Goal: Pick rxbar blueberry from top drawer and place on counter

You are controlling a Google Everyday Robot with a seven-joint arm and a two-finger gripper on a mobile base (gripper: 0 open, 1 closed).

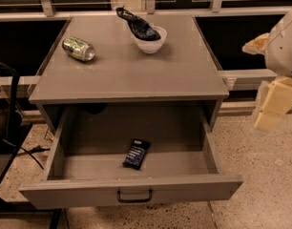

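The rxbar blueberry, a small dark bar with pale lettering, lies flat on the floor of the open top drawer, near its front and middle. The drawer is pulled fully out below the grey counter. My gripper hangs at the far right edge of the view, beside the cabinet's right side and well apart from the bar. It holds nothing that I can see.
A green-silver can lies on its side at the counter's back left. A white bowl with a dark floppy bag in it stands at the back middle. A dark chair frame and cables are left of the cabinet.
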